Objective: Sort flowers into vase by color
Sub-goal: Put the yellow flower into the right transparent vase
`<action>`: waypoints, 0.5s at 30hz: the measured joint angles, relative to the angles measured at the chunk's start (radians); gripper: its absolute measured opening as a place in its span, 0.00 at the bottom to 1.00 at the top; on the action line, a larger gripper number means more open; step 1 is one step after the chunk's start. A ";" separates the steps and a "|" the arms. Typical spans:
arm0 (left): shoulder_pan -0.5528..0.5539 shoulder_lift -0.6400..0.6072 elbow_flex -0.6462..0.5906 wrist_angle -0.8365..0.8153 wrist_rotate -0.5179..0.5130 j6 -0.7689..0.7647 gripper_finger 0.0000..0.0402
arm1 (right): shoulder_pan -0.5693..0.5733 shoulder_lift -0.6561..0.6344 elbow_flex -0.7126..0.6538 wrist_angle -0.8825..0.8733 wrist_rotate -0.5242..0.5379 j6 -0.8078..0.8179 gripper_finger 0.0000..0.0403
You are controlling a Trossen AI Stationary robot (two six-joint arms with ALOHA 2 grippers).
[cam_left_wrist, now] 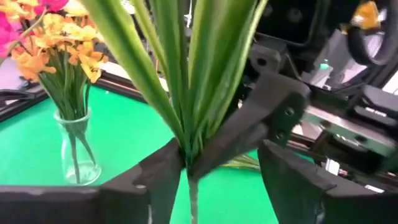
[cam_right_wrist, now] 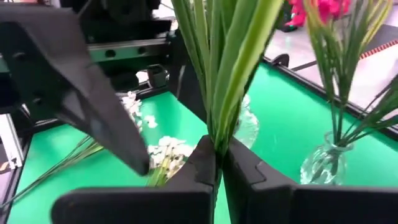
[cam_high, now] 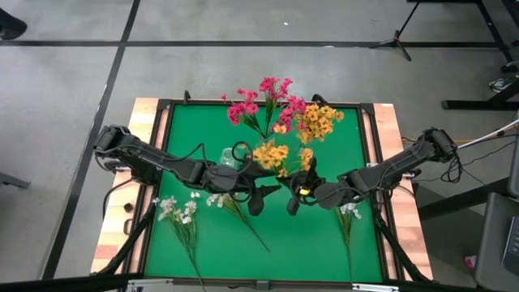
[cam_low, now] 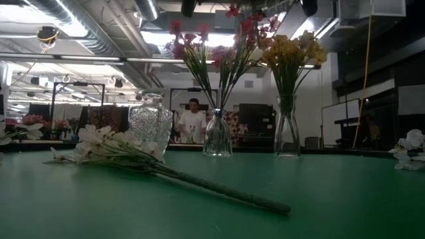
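Two grippers meet mid-frame: our right gripper [cam_right_wrist: 219, 163] clamps the yellow sprig's [cam_high: 272, 154] stem, while our left gripper [cam_left_wrist: 221, 165] stands spread around it, seemingly mid-handover toward the yellow vase [cam_low: 287, 126].

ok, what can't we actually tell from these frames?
- Held sprig: its blossoms are cut off by the top edge in both wrist views, so they don't show its colour.
- Left gripper: can't tell if it touches the stem, because the stem runs right beside one finger in the left wrist view.
- Low view: both grippers are out of frame.
- Cut-glass vase: partly hidden by the left arm in the high view.
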 joint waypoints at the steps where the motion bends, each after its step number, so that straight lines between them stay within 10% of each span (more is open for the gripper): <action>1: -0.001 -0.006 0.000 -0.005 0.001 0.003 0.53 | 0.000 -0.009 0.000 -0.007 0.007 0.000 0.02; 15: -0.030 -0.059 0.000 -0.054 -0.004 0.063 0.53 | 0.056 -0.279 -0.077 -0.209 0.430 -0.037 0.02</action>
